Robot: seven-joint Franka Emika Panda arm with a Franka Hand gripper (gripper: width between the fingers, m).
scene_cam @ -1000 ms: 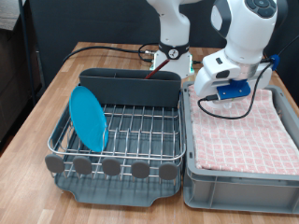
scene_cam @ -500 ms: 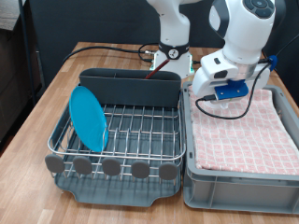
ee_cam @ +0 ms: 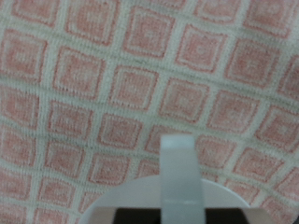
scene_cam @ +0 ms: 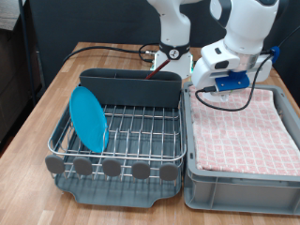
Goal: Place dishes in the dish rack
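Observation:
The bright-blue plate (scene_cam: 90,119) stands on edge in the dish rack (scene_cam: 141,141), at the exterior view's left end. My gripper (scene_cam: 202,79) hangs above the back left corner of the cloth-lined tub. In the wrist view the small white cup (ee_cam: 177,177) fills the lower middle, close to the camera, with the pink checked cloth (ee_cam: 112,84) blurred behind it. The cup appears held and lifted off the cloth. The fingers themselves are hidden. I cannot make out the wooden spoon.
The grey tub (scene_cam: 239,183) with the pink checked cloth (scene_cam: 246,131) stands right of the rack. The robot base (scene_cam: 172,56) and its cables sit behind both. The wooden table (scene_cam: 37,141) shows to the left of the rack.
My hand has risen a little above the tub's back left corner. The plate and the rack have not moved.

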